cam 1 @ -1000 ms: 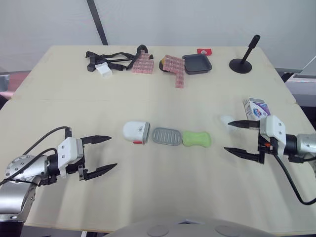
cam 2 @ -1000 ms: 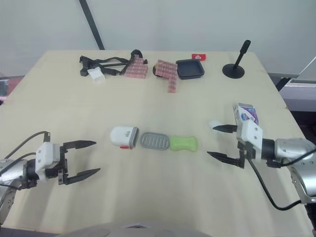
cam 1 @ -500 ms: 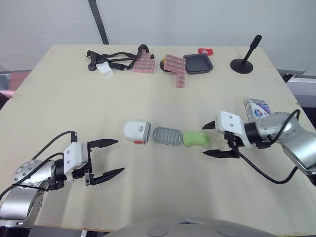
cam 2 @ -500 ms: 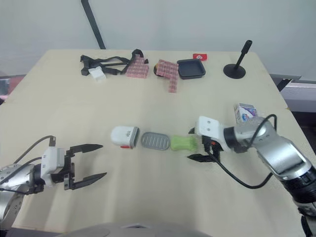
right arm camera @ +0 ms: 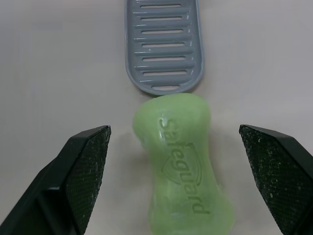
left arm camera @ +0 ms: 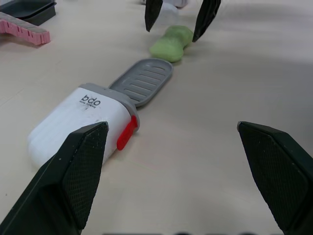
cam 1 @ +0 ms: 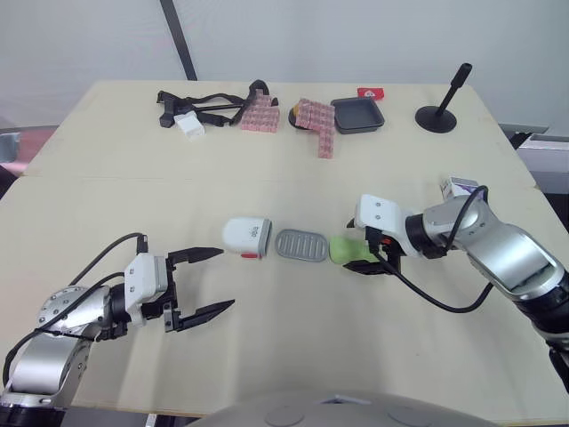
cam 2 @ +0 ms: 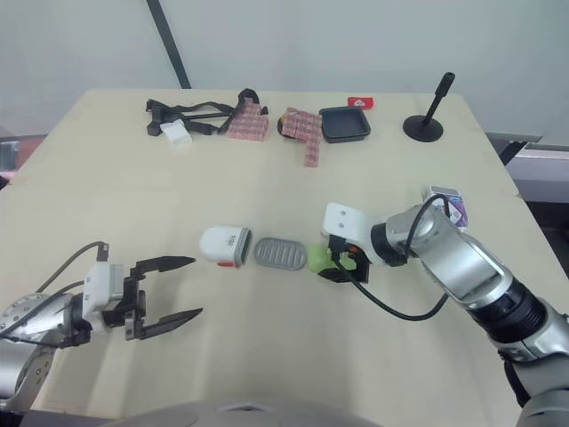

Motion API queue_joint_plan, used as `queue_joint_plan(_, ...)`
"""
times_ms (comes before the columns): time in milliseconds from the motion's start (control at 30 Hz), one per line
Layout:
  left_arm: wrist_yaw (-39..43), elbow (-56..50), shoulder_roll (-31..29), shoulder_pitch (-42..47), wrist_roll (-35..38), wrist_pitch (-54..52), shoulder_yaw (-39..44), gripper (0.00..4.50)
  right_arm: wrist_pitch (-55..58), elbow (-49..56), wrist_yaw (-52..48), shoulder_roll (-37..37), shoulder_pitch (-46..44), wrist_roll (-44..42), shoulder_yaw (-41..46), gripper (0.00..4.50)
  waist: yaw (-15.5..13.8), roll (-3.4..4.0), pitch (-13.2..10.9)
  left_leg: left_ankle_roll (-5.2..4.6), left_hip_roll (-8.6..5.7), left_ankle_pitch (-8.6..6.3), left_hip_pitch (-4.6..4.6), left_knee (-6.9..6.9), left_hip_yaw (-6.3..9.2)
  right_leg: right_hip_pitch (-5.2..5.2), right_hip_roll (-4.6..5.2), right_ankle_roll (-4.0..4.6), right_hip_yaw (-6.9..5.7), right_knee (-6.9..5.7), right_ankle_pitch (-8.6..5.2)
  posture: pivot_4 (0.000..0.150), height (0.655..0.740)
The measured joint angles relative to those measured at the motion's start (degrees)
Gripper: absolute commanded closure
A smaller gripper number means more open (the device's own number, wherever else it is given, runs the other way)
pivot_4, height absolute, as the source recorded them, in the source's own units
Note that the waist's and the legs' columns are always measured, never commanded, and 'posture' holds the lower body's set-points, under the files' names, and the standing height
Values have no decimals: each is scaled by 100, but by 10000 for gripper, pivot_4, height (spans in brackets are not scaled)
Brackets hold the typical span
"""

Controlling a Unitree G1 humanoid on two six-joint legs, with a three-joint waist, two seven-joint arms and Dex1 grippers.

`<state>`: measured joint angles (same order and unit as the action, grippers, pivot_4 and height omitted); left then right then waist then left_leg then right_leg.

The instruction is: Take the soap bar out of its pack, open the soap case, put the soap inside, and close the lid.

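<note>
Soap (cam 1: 352, 250) lies unpacked, case (cam 1: 246, 237) seemingly open at its nine o'clock; right claw (right arm camera: 174, 128) straddles soap wide-open, ungripped; left claw (cam 1: 228, 277) gapes empty; loading, closing remain.

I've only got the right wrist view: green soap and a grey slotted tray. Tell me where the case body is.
Observer: The white plastic soap case with a red latch lies just beyond the grey slatted tray, on the robot's left, in line with the green soap bar.
Operator: Report the left gripper.
Observer: The left gripper is open, nearer the robot than the case, not touching it.
Operator: Locate the pack.
Observer: The white and purple soap box sits farther back, on the robot's far right.
</note>
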<state>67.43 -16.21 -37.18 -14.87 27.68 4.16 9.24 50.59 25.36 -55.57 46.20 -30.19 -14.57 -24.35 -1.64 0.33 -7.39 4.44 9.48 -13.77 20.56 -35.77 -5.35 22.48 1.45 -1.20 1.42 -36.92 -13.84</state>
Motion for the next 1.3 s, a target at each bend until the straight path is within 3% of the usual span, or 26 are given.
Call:
queue_joint_plan(667, 265, -62, -6, 68, -138, 429, -372, 36, 4, -306, -77, 42, -49, 473, -564, 0, -27, 0, 0, 16, 1, 3, 1, 2, -4, -11, -3, -1, 4, -17, 1, 1500, 7374)
queue_joint_plan(967, 128, -61, 8, 43, -249, 435, -525, 0, -54, -407, -129, 18, -62, 517, -593, 27472, -27, -3, 2, 16, 2, 3, 0, 2, -5, -14, -3, -1, 4, -18, 1, 1500, 7374)
queue_joint_plan(1300, 55, -61, 7, 47, -258, 435, -543, 0, -137, -461, -229, 26, -79, 534, -593, 27471, -30, -3, 2, 16, 2, 3, -1, 2, -5, -15, -3, -1, 5, -20, 0, 1500, 7374)
